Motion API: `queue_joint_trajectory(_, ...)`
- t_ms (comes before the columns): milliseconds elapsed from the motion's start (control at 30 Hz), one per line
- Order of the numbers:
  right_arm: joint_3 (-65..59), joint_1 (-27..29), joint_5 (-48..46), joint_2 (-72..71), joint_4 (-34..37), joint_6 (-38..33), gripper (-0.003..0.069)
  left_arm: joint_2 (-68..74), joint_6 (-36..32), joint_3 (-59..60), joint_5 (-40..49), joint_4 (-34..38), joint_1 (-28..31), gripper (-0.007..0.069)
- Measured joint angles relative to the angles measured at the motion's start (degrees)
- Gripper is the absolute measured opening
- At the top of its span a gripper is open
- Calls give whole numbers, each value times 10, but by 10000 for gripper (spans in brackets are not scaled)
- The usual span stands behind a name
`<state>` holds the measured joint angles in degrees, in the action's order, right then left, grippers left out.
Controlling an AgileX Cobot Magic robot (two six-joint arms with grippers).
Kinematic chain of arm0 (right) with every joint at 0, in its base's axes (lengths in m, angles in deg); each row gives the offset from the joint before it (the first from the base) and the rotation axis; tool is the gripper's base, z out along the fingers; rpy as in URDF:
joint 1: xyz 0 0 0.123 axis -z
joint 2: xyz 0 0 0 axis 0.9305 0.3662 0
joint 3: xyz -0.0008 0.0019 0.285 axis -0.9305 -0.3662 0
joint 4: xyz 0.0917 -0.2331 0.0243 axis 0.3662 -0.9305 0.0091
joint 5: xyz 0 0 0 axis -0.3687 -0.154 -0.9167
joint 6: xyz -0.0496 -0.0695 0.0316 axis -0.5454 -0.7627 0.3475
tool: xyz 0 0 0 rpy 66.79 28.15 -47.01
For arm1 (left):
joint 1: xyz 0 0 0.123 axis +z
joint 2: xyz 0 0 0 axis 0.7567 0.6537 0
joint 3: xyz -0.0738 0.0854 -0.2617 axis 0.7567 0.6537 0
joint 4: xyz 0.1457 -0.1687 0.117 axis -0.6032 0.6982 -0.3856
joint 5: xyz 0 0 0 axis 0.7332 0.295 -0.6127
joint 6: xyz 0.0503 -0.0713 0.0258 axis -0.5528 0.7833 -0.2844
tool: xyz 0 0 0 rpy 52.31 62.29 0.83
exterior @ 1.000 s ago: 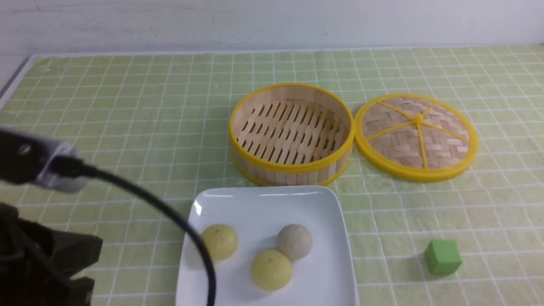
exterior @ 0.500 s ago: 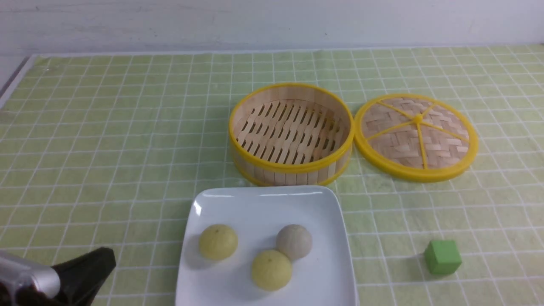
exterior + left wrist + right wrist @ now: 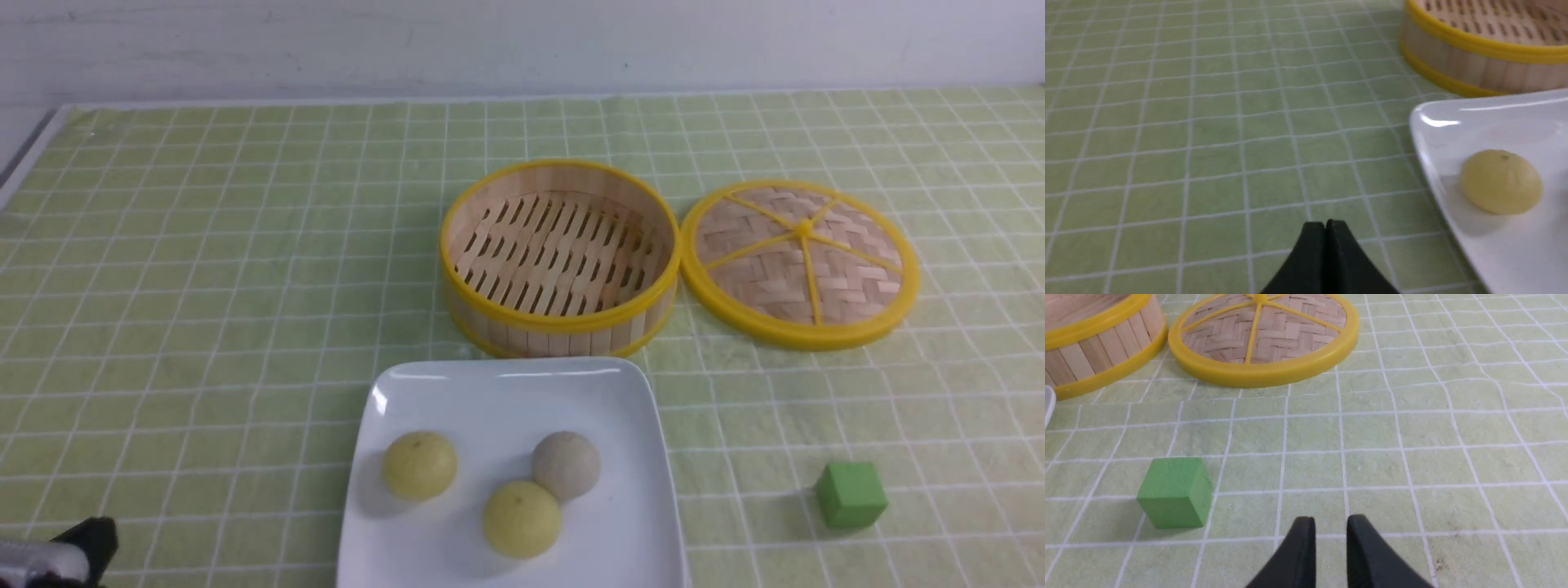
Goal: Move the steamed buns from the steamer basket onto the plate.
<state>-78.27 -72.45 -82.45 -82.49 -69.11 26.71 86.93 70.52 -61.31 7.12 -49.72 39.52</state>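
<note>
With the buns (image 3: 522, 516) on the plate (image 3: 506, 388) and basket (image 3: 560, 245) bare, retreat clear: left pincer (image 3: 1325, 223) closed, right pincer (image 3: 1330, 522) slightly parted (both empty).

A cloth (image 3: 245, 269) of pale green squares ruled with thin white lines covers the table almost to its edges. It lies mostly flat, with soft ripples that bend the lines in places, plainest in the right wrist view. Along the far edge a narrow white strip of table (image 3: 522, 95) shows, and at the far left corner a grey edge runs diagonally. Behind stands a plain white wall (image 3: 522, 41), faintly smudged and scuffed. The light is soft and even, from above, casting only weak shadows.
</note>
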Motion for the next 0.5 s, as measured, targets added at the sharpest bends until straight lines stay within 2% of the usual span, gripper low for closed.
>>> queue_joint_trajectory(33, 0, 0, 0, 0, 0, 0, 143, -28, 1, 12, 11, 1, 31, 5)
queue_joint_trajectory(167, 0, 0, 0, 0, 0, 0, 147, -106, 3, 45, 30, 2, 91, 12)
queue_joint_trajectory(500, 0, 0, 0, 0, 0, 1, 163, -131, 3, 61, 56, 2, 106, 20)
